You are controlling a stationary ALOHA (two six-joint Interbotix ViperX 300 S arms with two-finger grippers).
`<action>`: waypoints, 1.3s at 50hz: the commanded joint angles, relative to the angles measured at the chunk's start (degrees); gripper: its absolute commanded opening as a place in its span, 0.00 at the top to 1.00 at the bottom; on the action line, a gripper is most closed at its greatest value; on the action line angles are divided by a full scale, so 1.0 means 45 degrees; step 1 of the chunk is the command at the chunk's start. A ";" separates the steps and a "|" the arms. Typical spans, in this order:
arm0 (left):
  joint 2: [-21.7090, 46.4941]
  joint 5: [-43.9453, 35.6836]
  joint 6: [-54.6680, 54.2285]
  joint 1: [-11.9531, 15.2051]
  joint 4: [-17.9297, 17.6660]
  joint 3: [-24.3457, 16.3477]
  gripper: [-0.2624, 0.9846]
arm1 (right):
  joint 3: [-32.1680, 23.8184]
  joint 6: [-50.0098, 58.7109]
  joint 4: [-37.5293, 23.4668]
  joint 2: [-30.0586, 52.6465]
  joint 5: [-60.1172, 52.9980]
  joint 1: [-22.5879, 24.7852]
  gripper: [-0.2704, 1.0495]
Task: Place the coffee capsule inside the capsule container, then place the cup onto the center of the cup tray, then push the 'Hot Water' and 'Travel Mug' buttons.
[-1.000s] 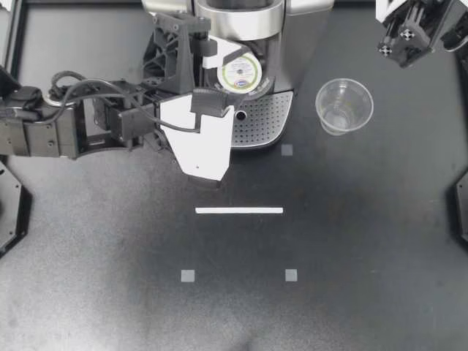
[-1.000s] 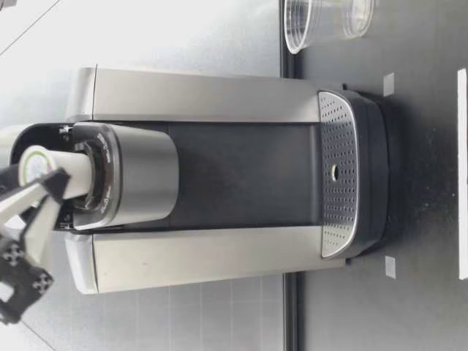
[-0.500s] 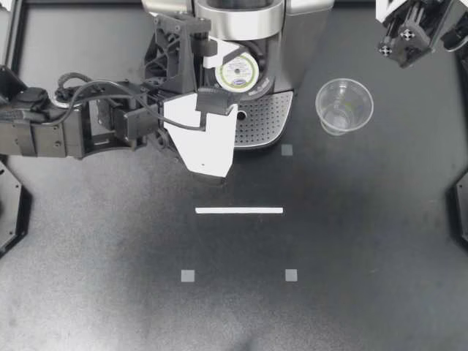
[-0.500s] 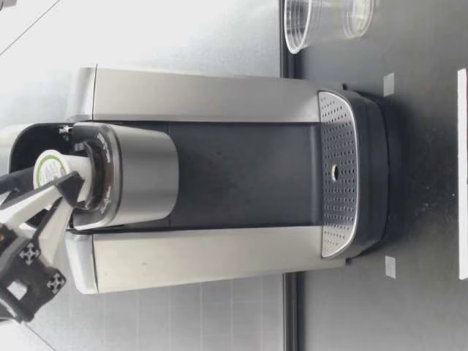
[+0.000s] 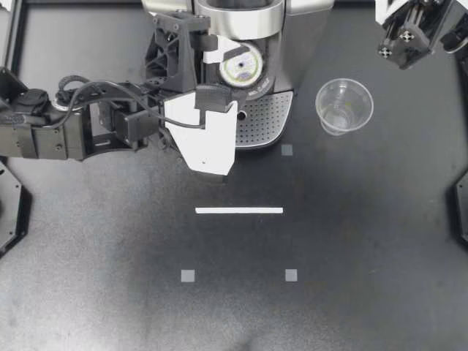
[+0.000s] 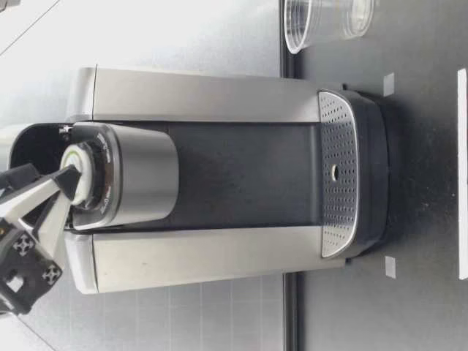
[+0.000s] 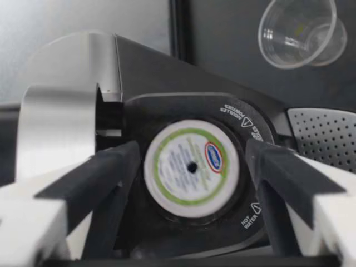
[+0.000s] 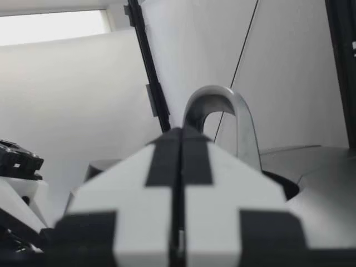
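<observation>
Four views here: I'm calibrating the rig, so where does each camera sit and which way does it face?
Top view: above the table, straight down on the coffee machine and cup; both arms, left gripper, right gripper.
Low view: table height, across at the machine's front; left gripper's fingers.
Left wrist view: on that wrist, down onto the capsule between its fingers.
Right wrist view: on that wrist, toward the machine's handle past its fingers.
Shared: top and left wrist views both show capsule and cup.

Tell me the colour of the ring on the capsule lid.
Green, on the white coffee capsule lid; clearest in the left wrist view.
</observation>
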 commanded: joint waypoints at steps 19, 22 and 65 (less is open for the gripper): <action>-0.1602 -0.1504 -0.2402 -0.0801 0.0137 0.1289 0.19 | -0.0625 0.0098 0.0156 0.0137 0.0488 -0.0156 0.74; -0.2090 -0.2363 -0.3379 -0.0801 0.0137 0.1953 0.19 | -0.0957 0.0078 0.0156 0.0254 0.1074 -0.0430 0.74; -0.5566 -0.7461 -0.8340 -0.0605 0.0176 0.6680 0.19 | -0.4590 0.0137 -0.0020 0.3828 0.2754 -0.1641 0.74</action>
